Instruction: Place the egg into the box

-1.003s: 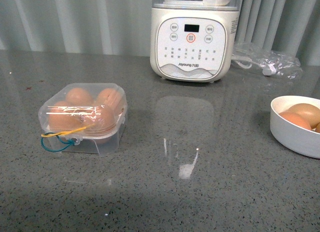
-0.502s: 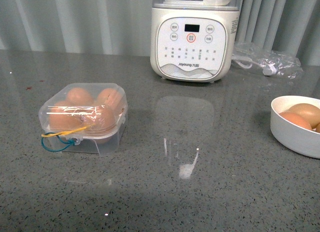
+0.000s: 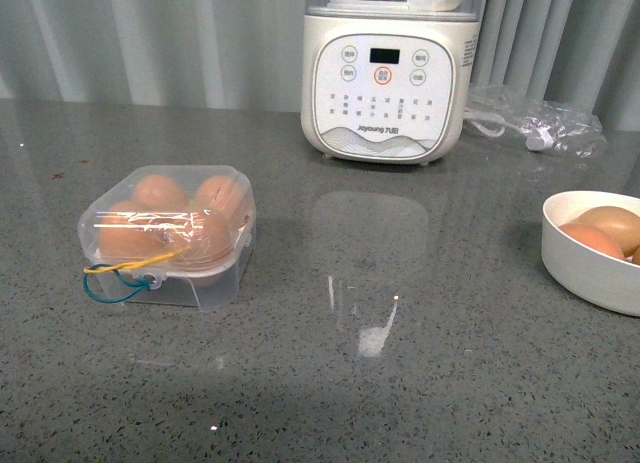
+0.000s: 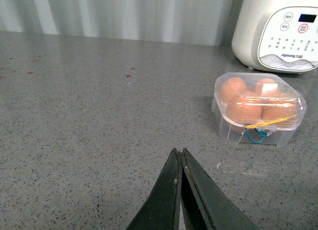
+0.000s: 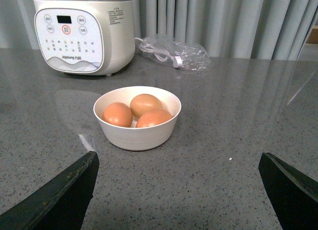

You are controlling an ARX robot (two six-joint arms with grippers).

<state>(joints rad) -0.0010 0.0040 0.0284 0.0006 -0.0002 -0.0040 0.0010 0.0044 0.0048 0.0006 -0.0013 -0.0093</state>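
The box (image 3: pixel 165 238) is a small clear-plastic case at the left of the grey table, lid down, with yellow and blue cords at its front. Several orange-brown eggs fill its cells, one being the egg (image 3: pixel 122 239) near the front. The left wrist view shows the box (image 4: pixel 258 108) off to one side of my left gripper (image 4: pixel 179 151), which is shut on nothing and hangs well short of it. My right gripper (image 5: pixel 178 158) is open and empty, with a white bowl (image 5: pixel 139 135) holding three brown eggs (image 5: pixel 145 104) ahead of it. Neither arm shows in the front view.
A white Joyoung appliance (image 3: pixel 385 78) stands at the back centre. A clear plastic bag with a white cable (image 3: pixel 535 123) lies to its right. The bowl (image 3: pixel 590 268) sits at the table's right edge. A grey curtain closes the back.
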